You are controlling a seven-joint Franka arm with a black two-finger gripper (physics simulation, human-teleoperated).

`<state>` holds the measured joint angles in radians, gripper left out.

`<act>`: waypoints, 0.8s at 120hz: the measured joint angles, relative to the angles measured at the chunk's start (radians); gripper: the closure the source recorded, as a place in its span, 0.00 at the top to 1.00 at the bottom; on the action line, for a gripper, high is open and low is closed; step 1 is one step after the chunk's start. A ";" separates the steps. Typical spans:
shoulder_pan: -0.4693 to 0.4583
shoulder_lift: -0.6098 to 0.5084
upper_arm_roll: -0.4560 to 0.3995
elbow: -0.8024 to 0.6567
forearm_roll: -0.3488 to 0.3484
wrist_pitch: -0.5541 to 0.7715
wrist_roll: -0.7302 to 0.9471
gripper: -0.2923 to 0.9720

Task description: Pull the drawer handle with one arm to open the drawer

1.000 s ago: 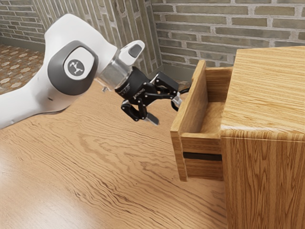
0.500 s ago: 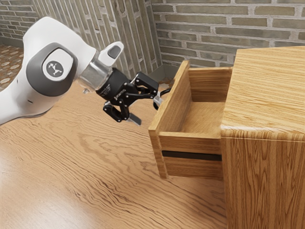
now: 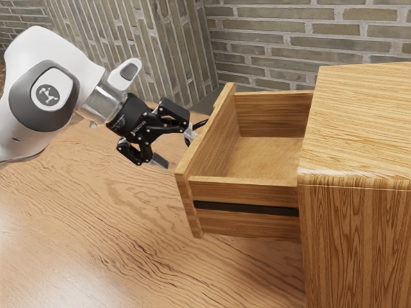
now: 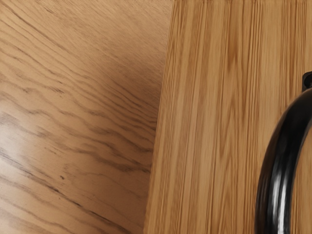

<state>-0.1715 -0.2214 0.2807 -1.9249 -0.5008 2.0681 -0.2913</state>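
A wooden cabinet (image 3: 359,212) stands at the exterior view's right, its top drawer (image 3: 247,192) pulled far out and empty inside. The drawer's front panel (image 3: 204,138) faces the arm. A black curved handle (image 3: 200,122) sticks out from that panel; in the wrist view the handle (image 4: 280,180) arcs close beside the hand, over the front panel (image 4: 219,122). My black gripper (image 3: 176,149) sits right at the panel with its fingers spread apart, the upper finger (image 3: 189,135) hooked at the handle and the lower one (image 3: 160,163) hanging free below it.
The wooden floor surface (image 3: 96,231) stretches in front of and under the drawer. A brick wall (image 3: 308,32) runs behind the cabinet, and ribbed panelling (image 3: 160,38) stands behind the arm.
The drawer has slid much farther out of the cabinet toward the exterior view's left. My arm and gripper have drawn back leftward with it, staying at the handle.
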 joint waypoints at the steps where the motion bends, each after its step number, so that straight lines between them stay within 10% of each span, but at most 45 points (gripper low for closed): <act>1: 0.000 -0.001 0.001 -0.001 0.001 0.000 0.000 0.77; 80: -0.030 -0.086 0.098 -0.006 0.043 -0.033 0.003 0.77; 96: -0.036 -0.122 0.070 0.072 0.235 -0.126 0.003 0.77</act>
<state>-0.2080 -0.3431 0.3509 -1.8530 -0.2662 1.9422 -0.2880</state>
